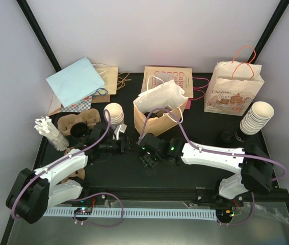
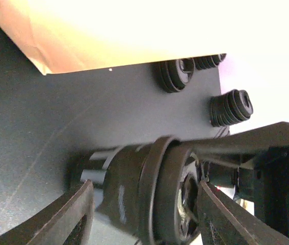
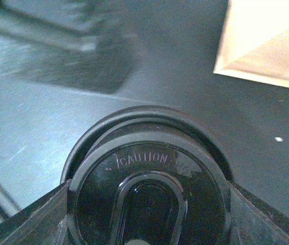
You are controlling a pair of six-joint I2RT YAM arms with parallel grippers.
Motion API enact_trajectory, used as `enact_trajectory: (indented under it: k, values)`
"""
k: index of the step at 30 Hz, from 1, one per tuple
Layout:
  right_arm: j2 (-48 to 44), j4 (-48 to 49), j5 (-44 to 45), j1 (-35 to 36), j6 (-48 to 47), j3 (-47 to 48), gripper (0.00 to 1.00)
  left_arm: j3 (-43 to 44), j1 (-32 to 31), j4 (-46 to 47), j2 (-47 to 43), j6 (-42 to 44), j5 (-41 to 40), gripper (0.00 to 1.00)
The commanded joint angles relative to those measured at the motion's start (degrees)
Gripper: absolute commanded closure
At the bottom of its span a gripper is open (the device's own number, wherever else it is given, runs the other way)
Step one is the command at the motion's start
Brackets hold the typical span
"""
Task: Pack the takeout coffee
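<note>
Though only a dark, glossy shape from the left wrist, judged to be the takeout coffee cup (image 2: 111,178), held tilted above the table (image 1: 108,173) just in front of the brown paper bag (image 1: 143,121), with the black lid (image 3: 149,204) seated on top. Clamped across the lid's edge by the right gripper (image 1: 151,153), one finger at each side, "CAUTION" legible on the plastic. Straddled lower down by the left gripper (image 2: 144,191), fingers (image 2: 62,214) spread wide. A pale strip of table visible between one finger and the cup wall, so apparently not squeezing.

Probably light and thin-walled, and likely to buckle under a hard pinch at mid-height. Probably slick on the plastic, too. Risky to lift by the lid alone, since a press-fit cap may pop free and drop the cup.

Better to take hold around the body just below the rim, where likely stiffest, and to squeeze gently. Keep upright all the way into the bag, because cannot tell whether filled. Watch the white bag (image 1: 162,97) drooping over the brown bag's mouth. Likely needs a high approach and a slow lowering to avoid snagging soft paper.
</note>
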Motion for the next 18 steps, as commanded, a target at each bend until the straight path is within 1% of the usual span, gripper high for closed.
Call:
enact_trajectory:
  k: [1,5,10,14,18]
  values:
    - [3.78,-9.41,-14.52,4.79,-0.99,-4.74,0.26,1.52,0.35,-1.22,-0.04,3.96,4.19,0.42]
    - [4.92,-10.19,-13.36,6.53,-1.63,-3.72,0.26,0.21,0.35,-1.38,-1.42,5.36,5.21,0.42]
    - [4.93,-10.64,-12.3,6.58,-2.05,-3.32,0.26,-2.58,0.36,-2.4,-3.98,5.86,4.24,0.52]
    - [5.3,-11.03,-11.92,6.58,-2.03,-3.14,0.26,-7.05,0.43,-2.49,-8.78,3.96,2.53,0.55]
    - [5.22,-11.36,-12.33,6.58,-2.03,-3.06,0.26,-11.61,0.37,0.13,-14.39,0.88,2.55,0.56]
